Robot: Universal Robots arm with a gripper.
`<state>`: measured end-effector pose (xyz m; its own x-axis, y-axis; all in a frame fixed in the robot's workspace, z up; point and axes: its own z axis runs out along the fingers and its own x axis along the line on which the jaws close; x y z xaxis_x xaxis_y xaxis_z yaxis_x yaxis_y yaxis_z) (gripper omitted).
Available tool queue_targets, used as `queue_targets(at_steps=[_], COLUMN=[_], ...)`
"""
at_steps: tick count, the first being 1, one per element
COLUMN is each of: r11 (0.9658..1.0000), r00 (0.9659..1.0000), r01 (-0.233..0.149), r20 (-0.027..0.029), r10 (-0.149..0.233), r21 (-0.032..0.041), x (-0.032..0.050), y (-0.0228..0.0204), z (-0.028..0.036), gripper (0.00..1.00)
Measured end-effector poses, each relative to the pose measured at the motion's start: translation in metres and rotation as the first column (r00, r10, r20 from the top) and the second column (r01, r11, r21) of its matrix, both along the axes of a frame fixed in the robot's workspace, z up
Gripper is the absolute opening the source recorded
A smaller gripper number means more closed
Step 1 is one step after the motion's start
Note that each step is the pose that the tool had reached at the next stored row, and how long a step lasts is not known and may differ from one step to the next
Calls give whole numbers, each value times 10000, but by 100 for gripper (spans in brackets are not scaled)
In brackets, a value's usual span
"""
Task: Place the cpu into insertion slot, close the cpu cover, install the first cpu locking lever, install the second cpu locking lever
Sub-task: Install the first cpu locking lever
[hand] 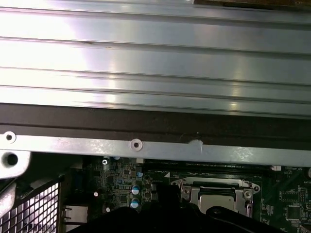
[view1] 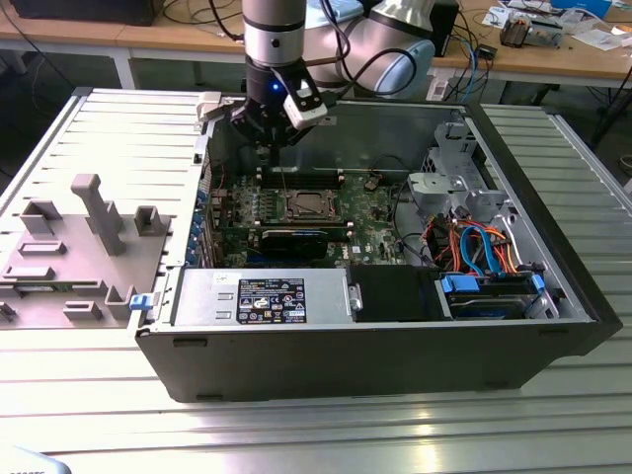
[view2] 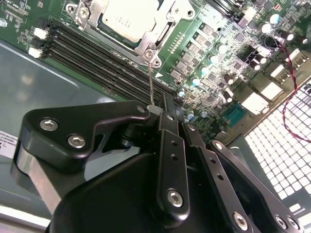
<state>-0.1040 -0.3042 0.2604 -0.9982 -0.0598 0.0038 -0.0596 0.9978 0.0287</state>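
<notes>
The cpu lies silvery in the insertion slot on the green motherboard. The cpu cover is folded down flat around it; its silver rim also shows in the first wrist view. A thin wire cpu locking lever rises from the socket's corner screw up to my gripper. The black fingers are shut on the lever's upper end. In the exterior view my gripper hangs just behind the socket, at the exterior view's left of it.
Long black memory slots run beside the socket. A black graphics card and a grey power supply lie in front. Drive cage and cables fill the exterior view's right. The case wall is close behind.
</notes>
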Motion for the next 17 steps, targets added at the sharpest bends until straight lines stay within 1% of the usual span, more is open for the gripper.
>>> queue_targets(at_steps=[17], r11=[10000], r00=[10000], r01=[0], r20=[0], r10=[0], r21=[0], x=[76], y=[0], z=[0], gripper=[11])
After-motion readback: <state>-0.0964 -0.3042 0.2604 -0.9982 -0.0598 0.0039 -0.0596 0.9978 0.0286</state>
